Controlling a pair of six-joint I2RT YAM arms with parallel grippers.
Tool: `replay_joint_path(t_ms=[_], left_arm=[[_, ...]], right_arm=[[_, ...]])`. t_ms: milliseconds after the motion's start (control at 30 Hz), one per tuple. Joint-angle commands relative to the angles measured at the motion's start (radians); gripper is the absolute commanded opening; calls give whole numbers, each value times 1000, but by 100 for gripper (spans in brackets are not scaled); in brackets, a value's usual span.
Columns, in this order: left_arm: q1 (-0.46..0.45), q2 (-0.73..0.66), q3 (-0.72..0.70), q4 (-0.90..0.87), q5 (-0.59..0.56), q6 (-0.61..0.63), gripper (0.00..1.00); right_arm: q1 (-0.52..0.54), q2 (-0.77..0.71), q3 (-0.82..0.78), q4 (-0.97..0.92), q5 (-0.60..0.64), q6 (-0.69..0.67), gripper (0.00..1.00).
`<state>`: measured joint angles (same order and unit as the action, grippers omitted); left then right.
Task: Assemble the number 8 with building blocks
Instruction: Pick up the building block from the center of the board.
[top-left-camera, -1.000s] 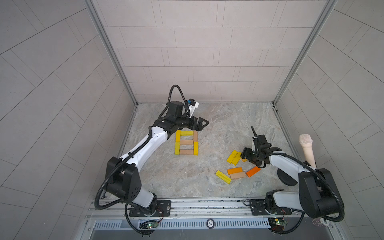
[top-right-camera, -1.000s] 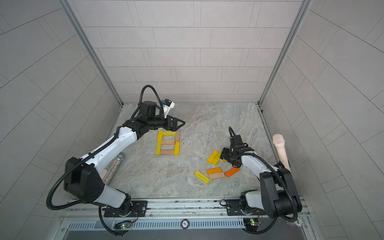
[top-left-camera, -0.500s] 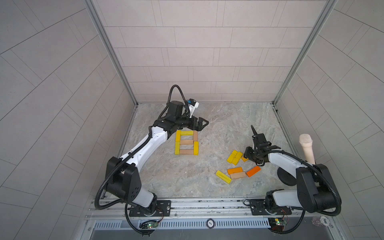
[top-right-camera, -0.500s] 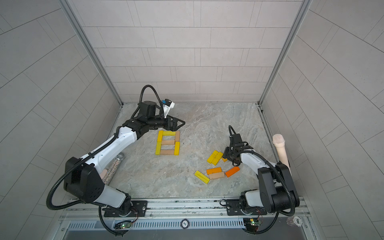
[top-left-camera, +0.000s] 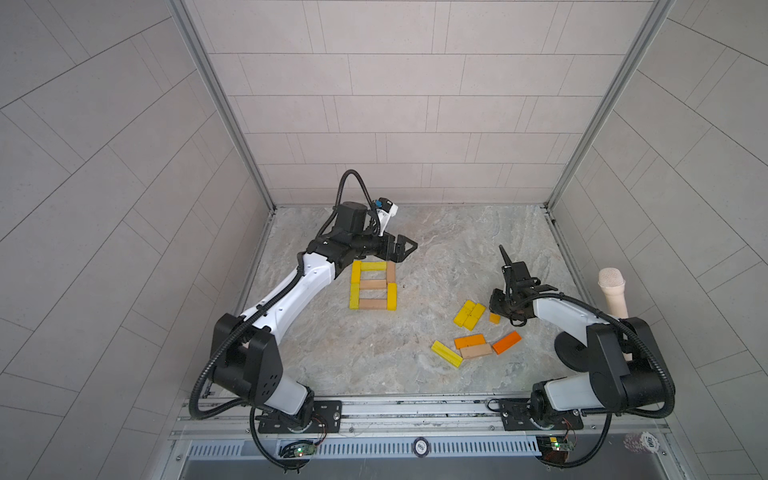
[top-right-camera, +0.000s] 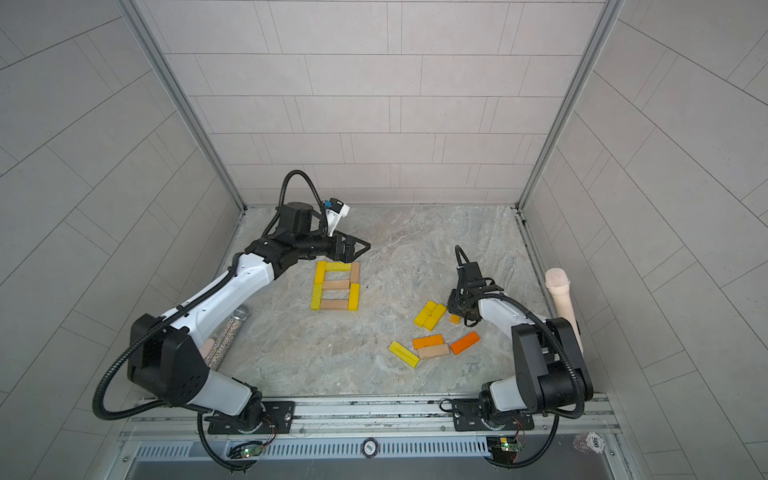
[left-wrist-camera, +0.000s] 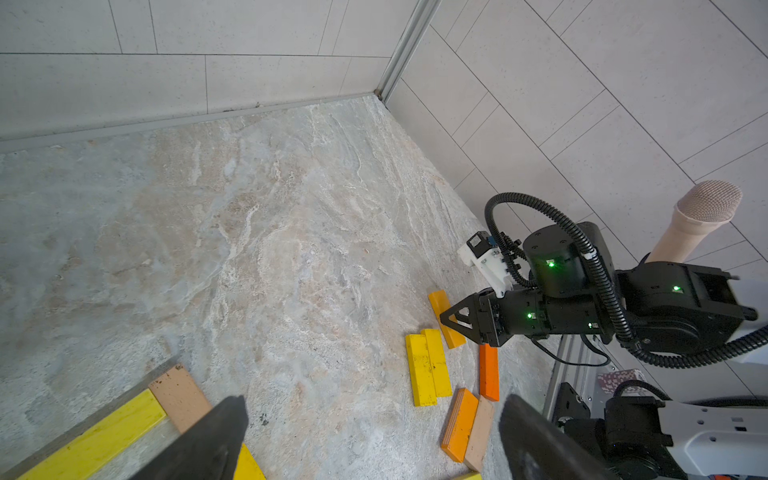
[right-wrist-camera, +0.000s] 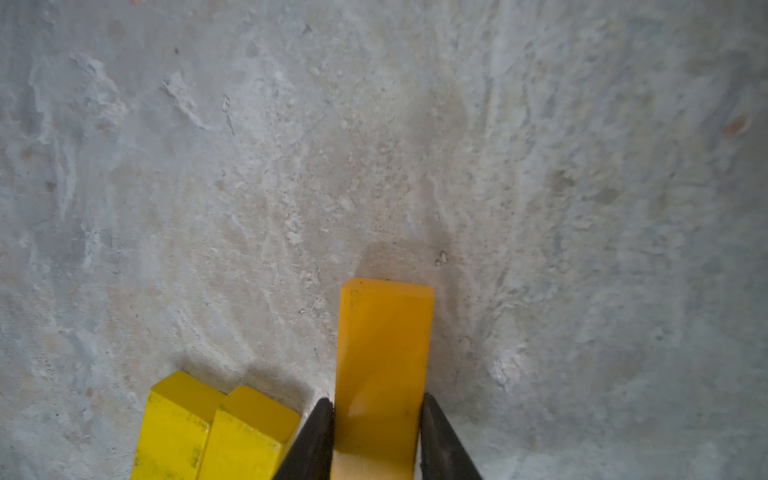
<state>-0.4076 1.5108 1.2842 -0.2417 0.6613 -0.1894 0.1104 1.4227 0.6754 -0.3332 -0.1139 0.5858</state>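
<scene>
The number 8 (top-left-camera: 372, 286) lies flat on the stone floor, seven yellow and tan bars in two stacked loops. My left gripper (top-left-camera: 405, 248) hovers open and empty just past its far right corner; its dark fingers (left-wrist-camera: 216, 436) stand wide apart. My right gripper (right-wrist-camera: 376, 415) is shut on an amber-yellow building block (right-wrist-camera: 382, 365), one finger on each long side, low over the floor. In both top views that block (top-left-camera: 494, 318) shows just under the gripper (top-right-camera: 457, 309). Two yellow blocks (top-left-camera: 469, 315) lie side by side right next to it.
More loose blocks lie nearer the front: orange (top-left-camera: 469, 340), tan (top-left-camera: 476, 351), yellow (top-left-camera: 446, 353) and bright orange (top-left-camera: 506, 342). A beige microphone (top-left-camera: 613, 291) stands by the right wall. A glittery silver microphone (top-right-camera: 226, 336) lies beside the left arm. Tiled walls close three sides.
My right gripper has closed its fingers onto the amber-yellow block and shifted slightly. The left arm and the figure have not moved.
</scene>
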Motion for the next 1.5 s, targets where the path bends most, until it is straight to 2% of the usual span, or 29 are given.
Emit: replay_joint_path(t_ms=[0, 100, 200, 367, 667, 1033, 1133, 1300, 1467], left_arm=[[-5, -32, -2, -2, 6, 19, 100], [-4, -36, -2, -2, 4, 21, 100], [-5, -37, -3, -2, 4, 21, 100], [-6, -42, -2, -2, 3, 21, 100], [-7, -43, -2, -2, 6, 22, 100], [-7, -56, 4, -20, 3, 34, 100], [-6, -61, 24, -69, -6, 80, 100], [-3, -81, 84, -231, 16, 238, 100], [-2, -156, 54, -306, -10, 322, 100]], right_arm=[[-4, 37, 12, -31, 58, -26, 33], [-1, 51, 21, -40, 69, -35, 34], [5, 57, 35, -53, 81, -40, 40], [10, 59, 52, -72, 100, -49, 41], [73, 92, 125, -163, 249, -94, 31], [152, 73, 221, -197, 256, -99, 29], [184, 88, 262, -206, 256, -94, 29], [244, 136, 337, -213, 254, -70, 30], [312, 201, 414, -205, 254, -39, 30]])
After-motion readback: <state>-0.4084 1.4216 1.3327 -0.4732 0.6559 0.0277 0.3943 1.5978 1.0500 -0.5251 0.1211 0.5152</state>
